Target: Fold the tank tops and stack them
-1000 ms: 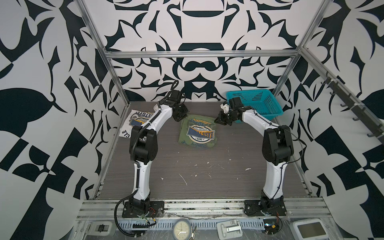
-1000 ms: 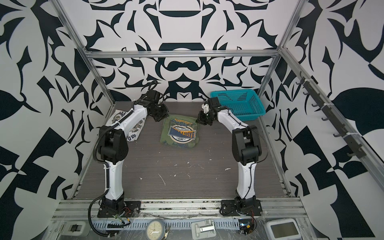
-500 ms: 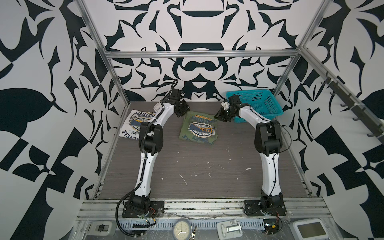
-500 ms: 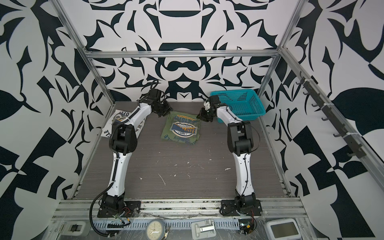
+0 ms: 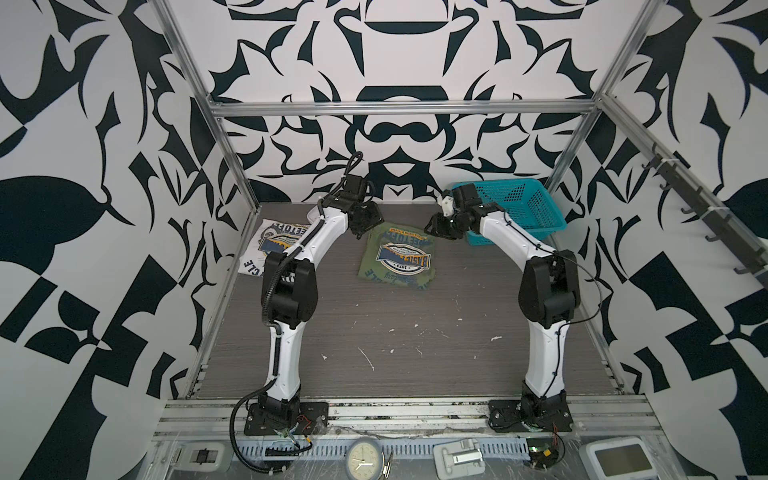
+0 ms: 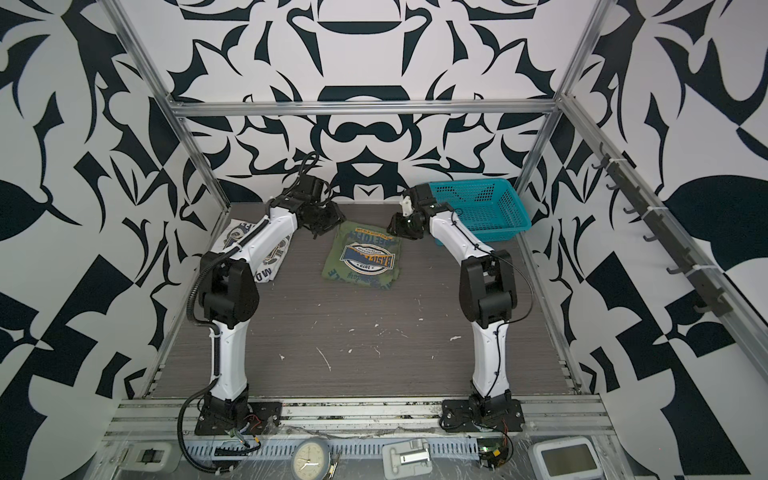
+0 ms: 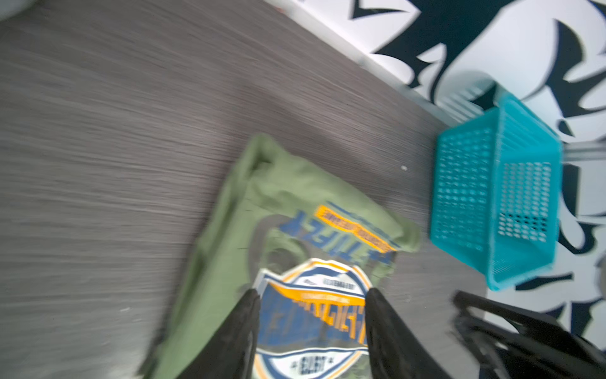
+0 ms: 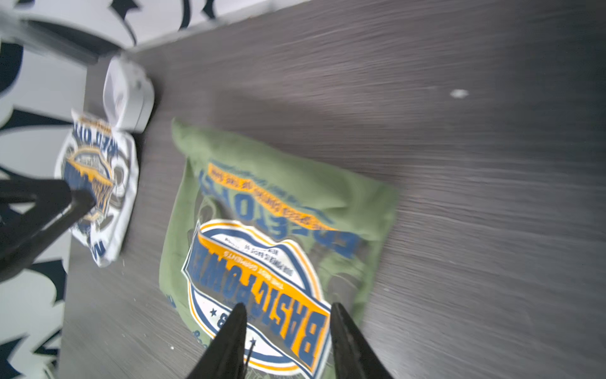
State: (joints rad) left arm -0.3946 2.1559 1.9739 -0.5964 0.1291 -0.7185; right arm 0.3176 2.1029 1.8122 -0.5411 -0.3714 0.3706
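Both sets of jaws are released. The left gripper [image 7: 311,292] has its two black fingers spread with nothing between them, and so does the right gripper [image 8: 288,306]. Each hangs over the far end of the green tank top [image 5: 397,257] without touching the cloth, as far as I can tell.

In both top views that green top lies just below the middle of the frame. It is a compact, slightly rumpled rectangle with the emblem facing up and looks folded to me. The white tank top [image 5: 274,245] sits well apart at the left edge of the table [image 5: 374,324], up against the frame post and partly hidden behind the left arm. The stacking is not yet done.

- **Fold coming undone:** the green top's far edge looks puffed and its layers loose. A pinch that catches only the top layer would probably peel the fold open when lifted.
- **Uneven lift:** if one gripper closes sooner or higher than the other, the cloth could skew or sag in the middle.
- **Tight spot for the white top:** it is crowded against the post, so a reach there risks scraping the frame or bunching the cloth. A small white boxy thing [image 8: 128,95] lies just beside it and could be knocked or dragged along.
- **Basket in the way:** the teal basket [image 5: 523,203], upper right of centre, sits close behind the right gripper, and a wide swing of that arm could shove it.

Both wrist views are smeared, so I can't judge the finer creases.
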